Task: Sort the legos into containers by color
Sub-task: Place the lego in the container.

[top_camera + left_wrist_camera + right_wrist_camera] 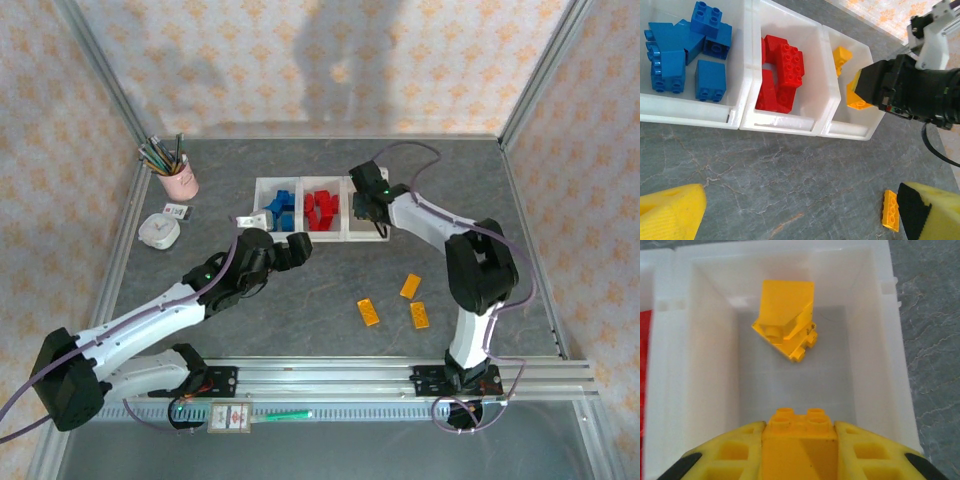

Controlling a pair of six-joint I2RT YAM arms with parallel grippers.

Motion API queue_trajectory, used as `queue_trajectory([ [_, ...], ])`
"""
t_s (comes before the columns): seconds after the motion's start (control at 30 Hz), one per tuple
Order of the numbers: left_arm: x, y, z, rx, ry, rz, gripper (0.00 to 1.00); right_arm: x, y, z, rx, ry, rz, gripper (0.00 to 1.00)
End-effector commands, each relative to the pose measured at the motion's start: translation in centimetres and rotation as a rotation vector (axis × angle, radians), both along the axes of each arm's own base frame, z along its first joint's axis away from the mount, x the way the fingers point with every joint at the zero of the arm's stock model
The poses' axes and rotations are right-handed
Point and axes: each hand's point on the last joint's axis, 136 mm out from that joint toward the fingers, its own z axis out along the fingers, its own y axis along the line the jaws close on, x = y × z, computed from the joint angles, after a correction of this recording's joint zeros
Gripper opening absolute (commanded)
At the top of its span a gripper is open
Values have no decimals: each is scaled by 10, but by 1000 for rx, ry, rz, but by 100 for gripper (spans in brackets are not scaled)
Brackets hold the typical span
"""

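The three joined white bins (300,184) stand mid-table. Blue bricks (682,47) fill the left bin, red bricks (782,70) the middle one. My right gripper (368,205) hangs over the right bin (875,340), shut on an orange-yellow brick (799,432) with its studs showing. Two yellow bricks lie inside that bin, one on the other. My left gripper (297,250) is open above bare table in front of the bins, nothing between its pads (670,212). Three orange-yellow bricks (369,312) (410,286) (419,315) lie on the table to the right.
A pink pencil cup (176,176) and a small white round object (159,231) stand at the back left. A white tag (250,221) lies by the pencil cup. The table's metal rail (400,372) runs along the near edge.
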Motion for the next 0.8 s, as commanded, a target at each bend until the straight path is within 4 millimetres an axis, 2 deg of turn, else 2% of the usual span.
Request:
queue_trajectory([
  [0.0, 9, 2, 16, -8, -47, 18, 99, 14, 13, -1, 22, -13, 32, 29],
  [0.2, 10, 6, 15, -6, -44, 27, 99, 18, 14, -12, 9, -1, 32, 36],
  [0.37, 10, 9, 14, -5, -41, 31, 99, 17, 15, -5, 20, -12, 38, 43],
  [0.77, 10, 12, 16, -14, -43, 36, 99, 11, 15, 15, 47, -33, 48, 35],
])
